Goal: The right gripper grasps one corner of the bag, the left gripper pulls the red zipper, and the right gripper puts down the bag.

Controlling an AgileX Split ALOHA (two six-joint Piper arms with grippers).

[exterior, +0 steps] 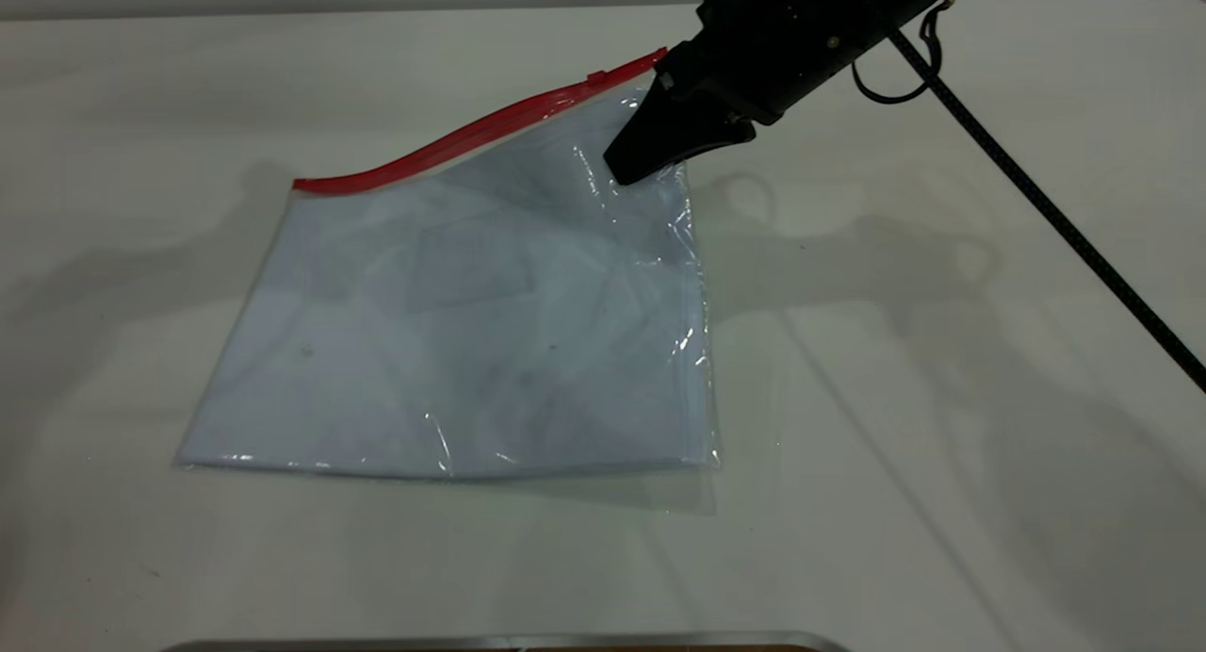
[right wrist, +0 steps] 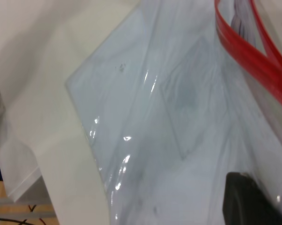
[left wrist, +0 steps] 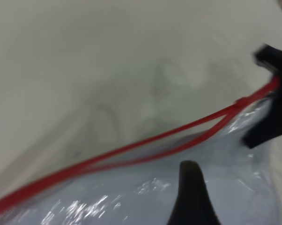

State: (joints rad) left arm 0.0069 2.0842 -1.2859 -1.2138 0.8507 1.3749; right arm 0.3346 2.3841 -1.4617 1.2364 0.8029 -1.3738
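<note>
The bag point(exterior: 471, 332) is a clear pouch with white sheets and lies on the white table, its far right corner raised. My right gripper point(exterior: 629, 167) comes in from the upper right and is shut on that raised corner. The red zipper point(exterior: 471, 129) runs along the far edge, and its small slider tab point(exterior: 596, 75) sits close to the right gripper. In the left wrist view the red zipper point(left wrist: 131, 152) splits into two strands that meet near the slider point(left wrist: 241, 101). My left gripper point(left wrist: 190, 187) hovers over the bag's film point(left wrist: 108, 197). Only its tip shows at the top left edge of the exterior view.
A black cable point(exterior: 1036, 200) runs down across the table's right side. A metal edge point(exterior: 509, 641) lies at the near table border. The right wrist view shows the bag point(right wrist: 178, 103), the zipper point(right wrist: 253, 61) and the table's edge point(right wrist: 19, 168).
</note>
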